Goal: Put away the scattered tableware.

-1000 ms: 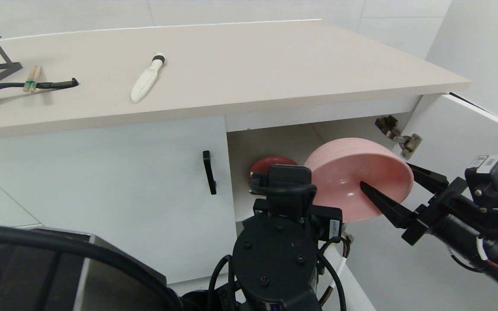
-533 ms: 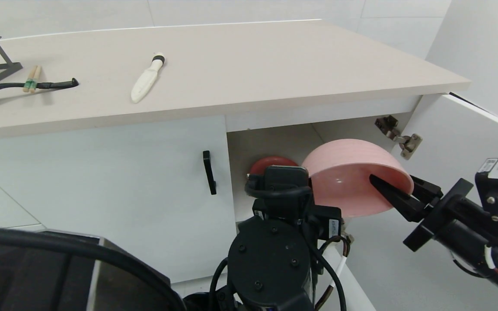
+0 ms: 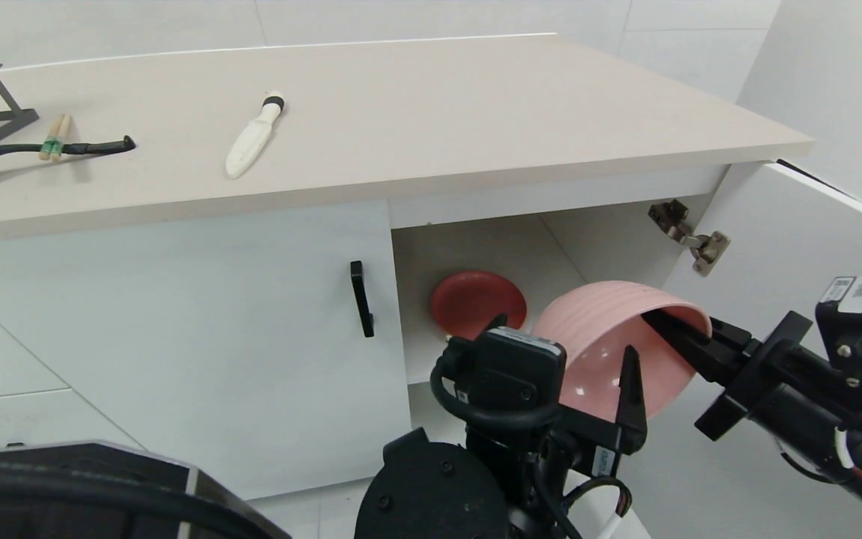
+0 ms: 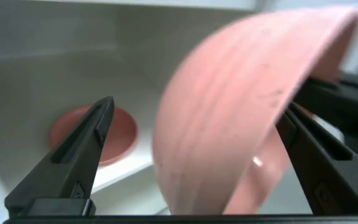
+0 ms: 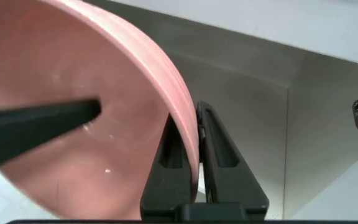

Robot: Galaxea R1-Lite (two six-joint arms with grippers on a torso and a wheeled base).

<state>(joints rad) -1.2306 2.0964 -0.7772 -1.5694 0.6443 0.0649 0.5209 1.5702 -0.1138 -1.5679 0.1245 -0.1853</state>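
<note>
1. Shut tight on the rim of the pink bowl (image 3: 595, 337): the right claw (image 3: 682, 326), with one finger inside the bowl, the other finger outside, and the rim pinched between them.
2. Wide open, with nothing squeezed: the left claw (image 4: 194, 112), with one finger on each side of the bowl. Touching the bowl or not, hard to tell.
3. Up in the air, held by its rim: the bowl, tipped over on its side, with the hollow side toward the robot.
4. Right at the mouth of the open cupboard (image 3: 476, 239), low down near its floor: that same bowl.
5. Inside the cupboard, on its floor and near the front: a red dish (image 3: 476, 299), just beside the bowl, on the robot's left.
6. Swung open on the right: the cupboard door (image 3: 790, 232), with a metal hinge (image 3: 689, 232) up near the top.
7. Shut, on the left: the other door (image 3: 176, 337), with a black handle (image 3: 360, 298) close to the open part.
8. Up above, on the counter top (image 3: 476, 112), well apart from the bowl: a white knife (image 3: 255, 138) lying flat.
9. Farther to the left on the counter: wooden chopsticks (image 3: 53, 136) with a green band, lying across a black cord (image 3: 94, 147).
10. At the far left edge, behind the chopsticks: a dark metal rack (image 3: 4, 116).
</note>
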